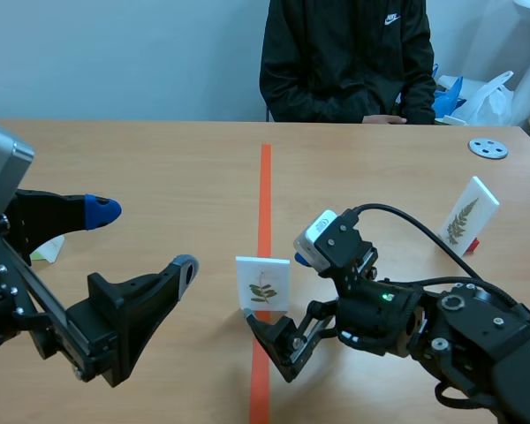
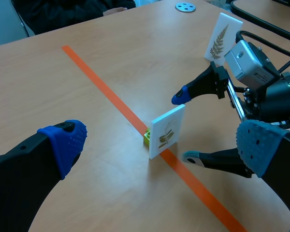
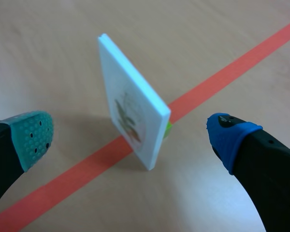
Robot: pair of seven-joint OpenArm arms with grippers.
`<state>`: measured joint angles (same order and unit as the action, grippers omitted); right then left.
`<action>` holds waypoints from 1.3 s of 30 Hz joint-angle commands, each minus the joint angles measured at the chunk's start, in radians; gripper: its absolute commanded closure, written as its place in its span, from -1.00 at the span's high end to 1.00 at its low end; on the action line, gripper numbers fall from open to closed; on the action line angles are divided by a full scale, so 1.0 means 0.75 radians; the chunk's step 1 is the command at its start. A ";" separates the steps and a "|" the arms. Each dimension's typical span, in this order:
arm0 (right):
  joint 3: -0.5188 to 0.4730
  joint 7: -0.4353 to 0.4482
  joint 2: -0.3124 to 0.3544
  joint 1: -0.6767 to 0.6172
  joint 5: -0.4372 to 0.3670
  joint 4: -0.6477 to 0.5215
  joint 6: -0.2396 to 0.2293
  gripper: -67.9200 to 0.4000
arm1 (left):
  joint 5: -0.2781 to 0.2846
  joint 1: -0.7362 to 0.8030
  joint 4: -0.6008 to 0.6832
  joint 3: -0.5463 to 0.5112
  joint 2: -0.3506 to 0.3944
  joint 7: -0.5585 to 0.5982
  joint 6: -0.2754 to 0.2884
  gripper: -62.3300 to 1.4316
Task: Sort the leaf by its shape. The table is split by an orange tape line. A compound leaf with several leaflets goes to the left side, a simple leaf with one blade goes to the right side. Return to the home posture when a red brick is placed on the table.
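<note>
Where the leaf card (image 1: 263, 284) stands upright on the orange tape line (image 1: 265, 177), it is turned nearly edge-on to the right gripper (image 3: 130, 135), the nearer arm. That gripper's fingers are spread, one off each broad face, not touching. The left gripper (image 1: 144, 237), likewise spread, hangs well apart.
</note>
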<state>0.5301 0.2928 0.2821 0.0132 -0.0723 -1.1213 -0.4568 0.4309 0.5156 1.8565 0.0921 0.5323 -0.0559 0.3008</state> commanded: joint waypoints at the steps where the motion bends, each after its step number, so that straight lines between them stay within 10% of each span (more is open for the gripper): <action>1: 0.007 0.049 -0.001 0.036 0.002 -0.003 0.021 1.00 | 0.008 -0.004 0.017 -0.005 -0.004 0.019 0.008 1.00; 15: 0.142 0.146 -0.103 0.138 0.093 0.213 0.158 0.99 | 0.008 -0.004 0.017 -0.005 -0.004 0.019 0.008 1.00; 20: 0.142 0.145 -0.102 0.137 0.093 0.213 0.161 0.38 | 0.008 -0.004 0.017 -0.005 -0.004 0.019 0.008 1.00; 39: 0.141 0.116 -0.092 0.130 0.093 0.213 0.160 -0.79 | 0.008 -0.004 0.017 -0.005 -0.004 0.019 0.008 1.00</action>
<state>0.6430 0.3656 0.2058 0.0933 0.0044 -0.9367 -0.3359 0.4309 0.5156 1.8565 0.0921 0.5323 -0.0559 0.3012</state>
